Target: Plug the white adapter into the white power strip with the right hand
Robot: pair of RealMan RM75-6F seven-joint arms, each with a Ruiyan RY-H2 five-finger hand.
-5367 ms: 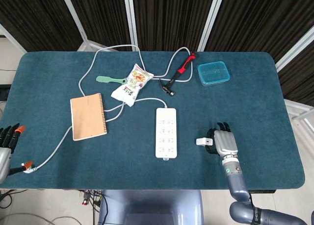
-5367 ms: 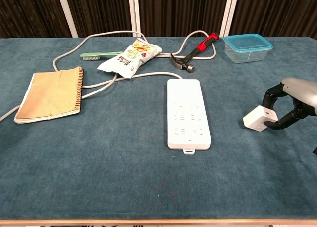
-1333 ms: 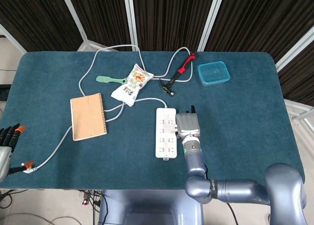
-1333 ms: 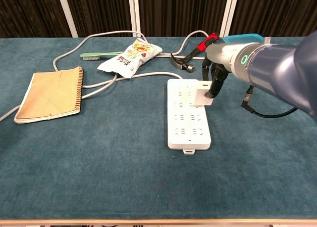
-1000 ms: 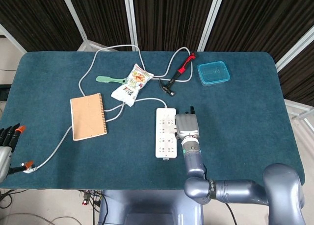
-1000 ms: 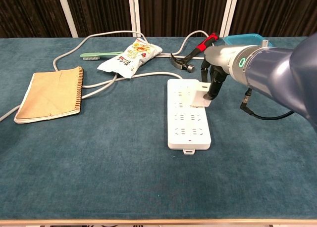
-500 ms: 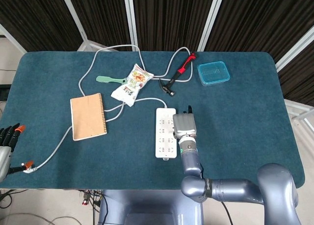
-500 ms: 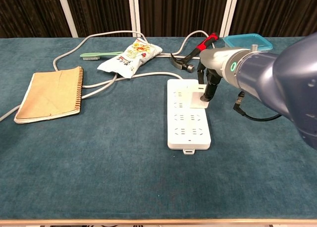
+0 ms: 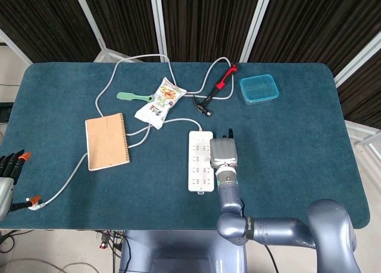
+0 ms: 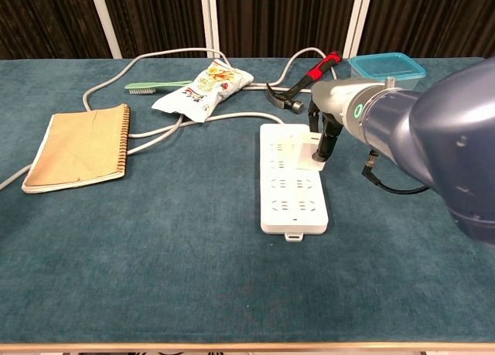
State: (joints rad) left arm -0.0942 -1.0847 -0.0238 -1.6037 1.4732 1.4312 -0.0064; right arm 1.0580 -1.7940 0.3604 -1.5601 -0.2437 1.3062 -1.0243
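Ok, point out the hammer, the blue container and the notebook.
hammer (image 9: 217,88), head view, on its red handle.
blue container (image 9: 259,88), head view, centre of its lid.
notebook (image 10: 80,146), chest view, middle of the brown cover.

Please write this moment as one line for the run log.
step: plugging in | right hand: holds adapter on power strip | left hand: idle at table edge | seated: unclear
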